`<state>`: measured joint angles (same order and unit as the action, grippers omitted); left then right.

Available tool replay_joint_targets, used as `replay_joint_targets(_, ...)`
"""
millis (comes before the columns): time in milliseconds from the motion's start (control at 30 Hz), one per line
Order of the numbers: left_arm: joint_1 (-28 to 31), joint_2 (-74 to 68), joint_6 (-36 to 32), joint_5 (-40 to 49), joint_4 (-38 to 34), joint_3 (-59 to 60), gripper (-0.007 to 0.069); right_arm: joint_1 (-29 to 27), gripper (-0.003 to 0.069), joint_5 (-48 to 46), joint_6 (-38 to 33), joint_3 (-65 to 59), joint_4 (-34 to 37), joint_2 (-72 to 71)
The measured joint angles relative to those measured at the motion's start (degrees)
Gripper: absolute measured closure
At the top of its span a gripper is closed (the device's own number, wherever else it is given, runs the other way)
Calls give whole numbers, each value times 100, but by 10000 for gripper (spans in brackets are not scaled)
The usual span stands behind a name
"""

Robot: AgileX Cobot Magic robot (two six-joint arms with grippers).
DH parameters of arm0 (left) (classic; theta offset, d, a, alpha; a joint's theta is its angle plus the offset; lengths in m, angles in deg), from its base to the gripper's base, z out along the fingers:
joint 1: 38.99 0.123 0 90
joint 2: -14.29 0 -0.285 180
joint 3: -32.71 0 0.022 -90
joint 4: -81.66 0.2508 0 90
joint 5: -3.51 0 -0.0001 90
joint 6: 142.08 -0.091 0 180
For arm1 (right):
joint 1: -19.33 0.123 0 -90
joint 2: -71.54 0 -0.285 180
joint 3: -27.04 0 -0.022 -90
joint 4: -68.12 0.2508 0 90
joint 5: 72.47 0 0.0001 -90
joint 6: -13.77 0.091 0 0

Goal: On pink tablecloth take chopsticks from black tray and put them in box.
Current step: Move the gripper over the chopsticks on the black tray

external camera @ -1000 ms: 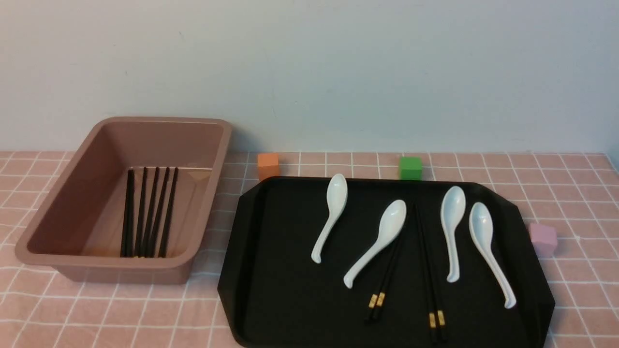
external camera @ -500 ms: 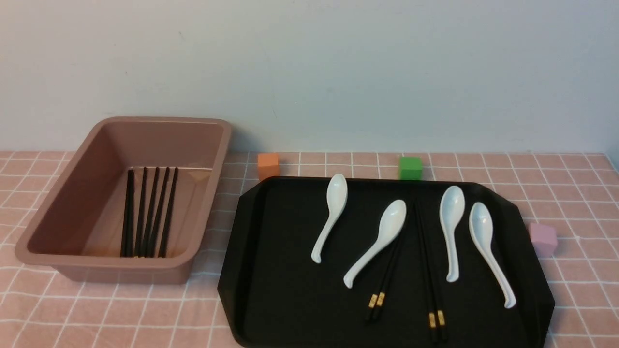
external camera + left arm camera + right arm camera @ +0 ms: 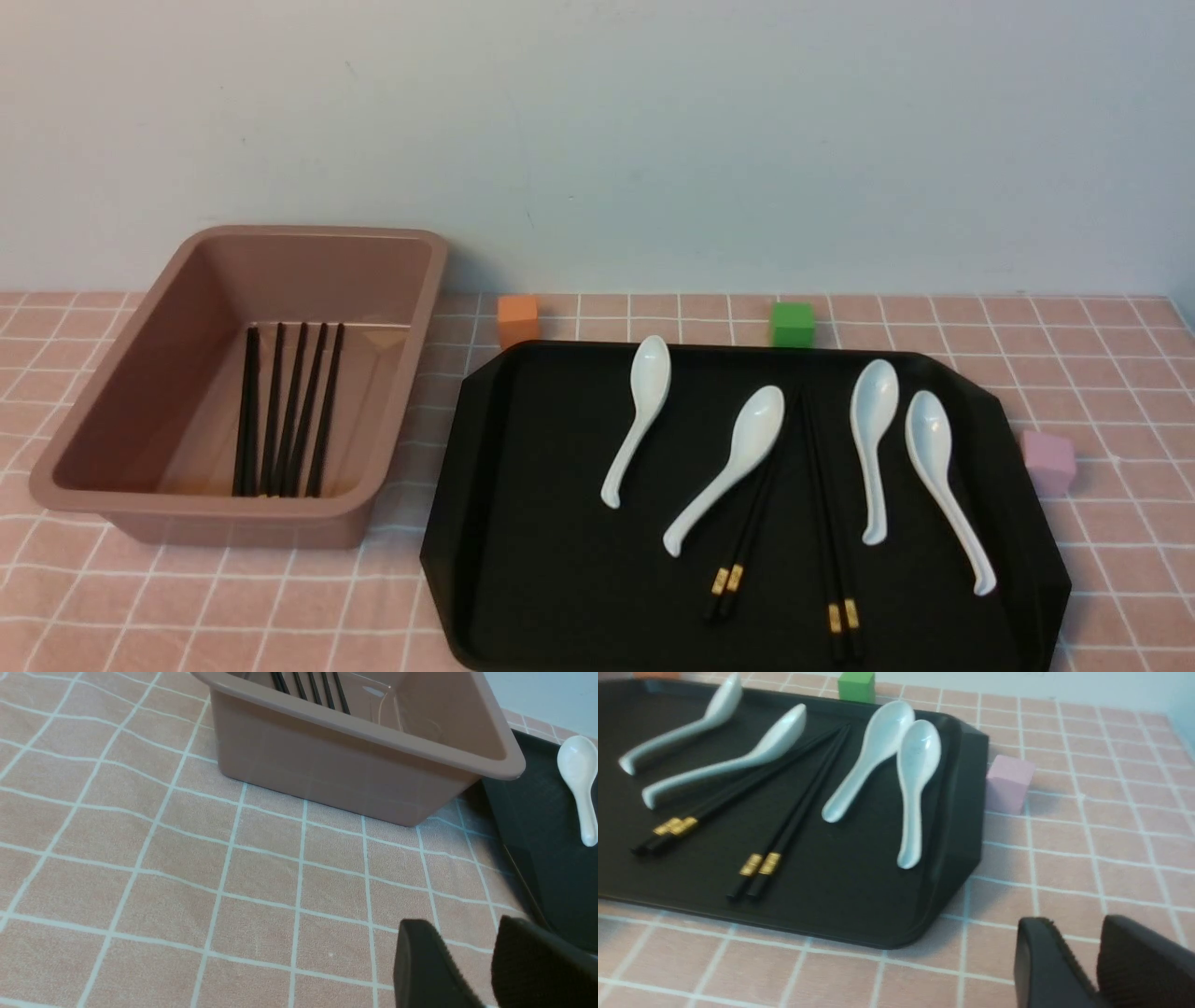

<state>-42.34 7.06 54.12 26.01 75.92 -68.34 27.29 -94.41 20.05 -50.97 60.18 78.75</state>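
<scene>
Brownish-pink box [image 3: 121, 392] at the pink tablecloth's [image 3: 280, 607] left edge holds several chopsticks [image 3: 248, 411]; 4 more lie paired toward the black tray's [image 3: 541, 560] front edge, stiff, light, slick: probably best pinched near the gold bands [image 3: 834, 618]. Left gripper [image 3: 467, 933] and right gripper [image 3: 1078, 933] hang part-open, empty.

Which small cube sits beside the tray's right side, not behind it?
The pale pink cube; the orange cube and green cube sit beyond the black tray's far edge.
</scene>
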Motion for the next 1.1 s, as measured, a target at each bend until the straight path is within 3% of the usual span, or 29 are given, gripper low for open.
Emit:
replay_joint_targets(133,0,0,0,0,0,0,386,0,447,381,185,-61,-55,0)
replay_joint_targets(400,0,0,0,0,0,0,386,0,438,2308,1744,-66,831,0)
replay_joint_targets(733,0,0,0,0,0,0,386,0,431,3011,2022,-60,929,0)
replay_joint_targets(833,0,0,0,0,0,0,386,39,477,2128,2498,529,857,225)
replay_joint_targets(933,0,0,0,0,0,0,386,232,563,703,2511,1636,566,1024)
replay_joint_targets(1100,0,0,0,0,0,0,386,761,662,-2376,1411,3676,305,3069)
